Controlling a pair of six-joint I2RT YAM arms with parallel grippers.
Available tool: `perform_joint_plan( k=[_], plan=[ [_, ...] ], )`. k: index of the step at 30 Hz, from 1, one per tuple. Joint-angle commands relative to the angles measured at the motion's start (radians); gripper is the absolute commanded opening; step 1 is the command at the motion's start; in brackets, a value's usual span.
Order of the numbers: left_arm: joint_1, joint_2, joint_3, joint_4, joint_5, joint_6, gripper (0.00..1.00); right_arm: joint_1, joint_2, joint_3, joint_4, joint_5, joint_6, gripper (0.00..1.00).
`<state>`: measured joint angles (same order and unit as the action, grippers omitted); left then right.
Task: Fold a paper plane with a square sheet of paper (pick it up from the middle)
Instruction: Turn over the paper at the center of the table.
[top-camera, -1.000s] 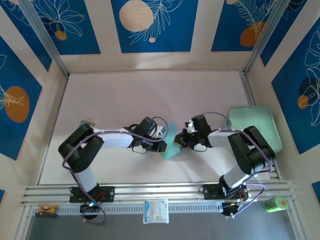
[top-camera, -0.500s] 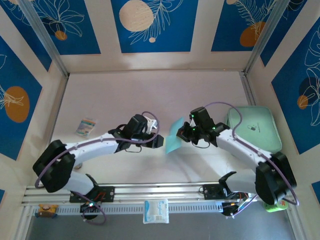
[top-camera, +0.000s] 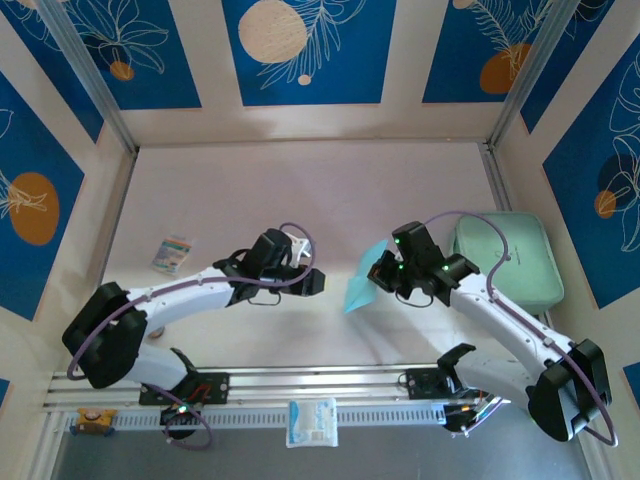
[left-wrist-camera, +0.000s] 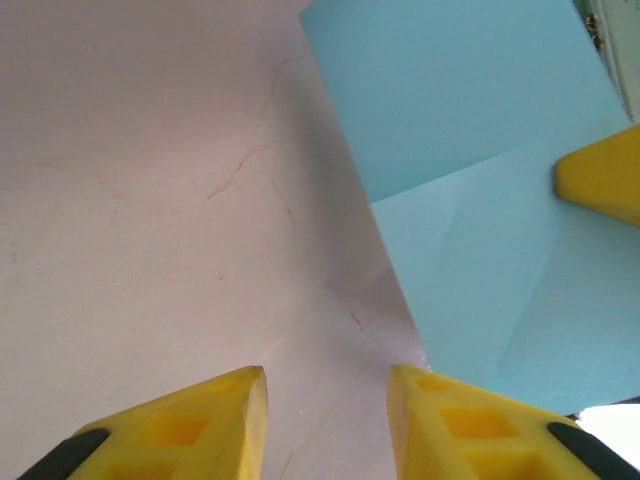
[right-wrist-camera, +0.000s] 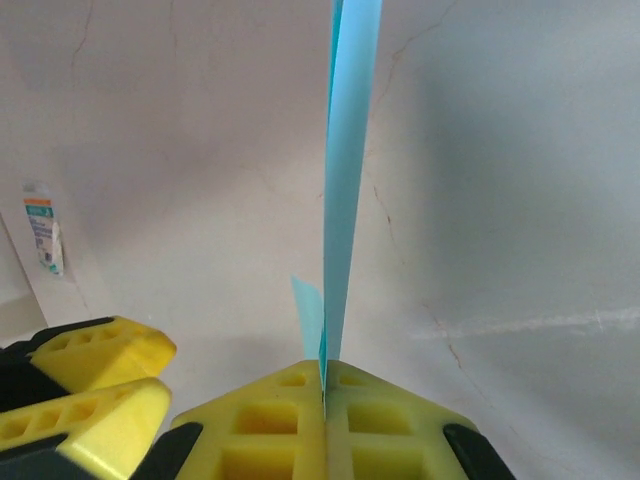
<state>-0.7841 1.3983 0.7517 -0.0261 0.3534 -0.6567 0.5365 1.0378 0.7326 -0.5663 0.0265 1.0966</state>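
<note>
With the right gripper (right-wrist-camera: 325, 385) pinching the paper (right-wrist-camera: 345, 150) by one edge and the left gripper (left-wrist-camera: 325, 400) open, the paper may sag and misfold.

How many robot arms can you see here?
2. The left arm reaches in from the near left, and its jaws are open with nothing in them. The right arm reaches in from the near right, and its jaws pinch the blue paper. No more arms seem hidden.
</note>
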Motion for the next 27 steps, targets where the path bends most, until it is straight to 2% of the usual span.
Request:
perform_joint_plan(
  k=[1, 9, 15, 23, 27],
  plan=[
    [0.022, -0.044, -0.015, -0.031, -0.029, 0.005, 0.37, 0.006, -0.015, -0.007, -0.032, 0.03, -0.03, 0.04],
    [0.06, -0.152, -0.062, -0.077, -0.161, 0.027, 0.41, 0.022, 0.006, 0.079, -0.086, 0.096, -0.189, 0.04],
    [0.13, -0.287, -0.158, -0.088, -0.209, -0.015, 0.53, 0.125, 0.092, 0.241, -0.339, 0.342, -0.265, 0.04],
    [0.209, -0.469, -0.21, -0.214, -0.251, -0.003, 0.82, 0.343, 0.338, 0.495, -0.665, 0.79, -0.17, 0.03],
    [0.217, -0.506, -0.176, -0.311, -0.269, 0.005, 0.96, 0.385, 0.452, 0.587, -0.725, 0.86, -0.14, 0.02]
  ],
)
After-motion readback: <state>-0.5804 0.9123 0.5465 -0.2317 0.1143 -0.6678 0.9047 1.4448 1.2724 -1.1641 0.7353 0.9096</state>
